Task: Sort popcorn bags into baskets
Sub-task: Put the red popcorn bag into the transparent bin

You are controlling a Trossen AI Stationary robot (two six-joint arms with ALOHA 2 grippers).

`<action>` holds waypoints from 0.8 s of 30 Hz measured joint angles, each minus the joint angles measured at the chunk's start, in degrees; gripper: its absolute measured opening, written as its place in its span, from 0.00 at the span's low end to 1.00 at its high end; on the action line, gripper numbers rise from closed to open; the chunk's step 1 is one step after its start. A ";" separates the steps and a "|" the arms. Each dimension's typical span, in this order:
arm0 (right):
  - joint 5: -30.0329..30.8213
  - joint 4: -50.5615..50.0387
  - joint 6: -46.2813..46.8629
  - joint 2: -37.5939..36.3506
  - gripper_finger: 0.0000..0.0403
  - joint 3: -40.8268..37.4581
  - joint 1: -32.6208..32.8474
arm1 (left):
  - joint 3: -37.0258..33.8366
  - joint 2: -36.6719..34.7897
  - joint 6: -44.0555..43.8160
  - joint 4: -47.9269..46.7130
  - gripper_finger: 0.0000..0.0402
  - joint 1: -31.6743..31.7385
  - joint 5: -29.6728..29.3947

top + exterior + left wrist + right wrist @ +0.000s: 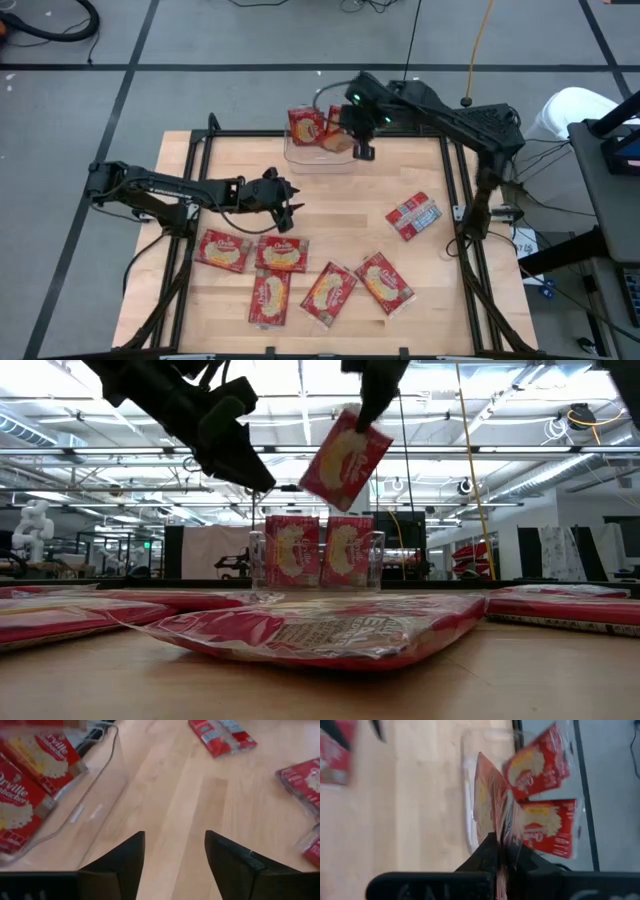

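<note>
A popcorn bag (492, 815) hangs pinched in the right claw (362, 150) above the basket (300, 155).

I see light wooden table (350, 215) as landmark, black frame rail (455, 200) along its edges. Grey floor (250, 100) surrounds table, dark tape lines crossing it. Black cable coil (50, 20) on floor far beyond table's left rear corner. Yellow cable (480, 40) runs behind table's right rear. White rounded object (570, 110) right of table. In low view, white ceiling trusses (500, 450) above table, hall behind.
</note>
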 joint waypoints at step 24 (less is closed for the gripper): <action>3.00 -3.11 -12.04 18.18 0.01 8.42 -9.86 | 0.00 -0.70 3.51 0.01 0.39 2.63 2.02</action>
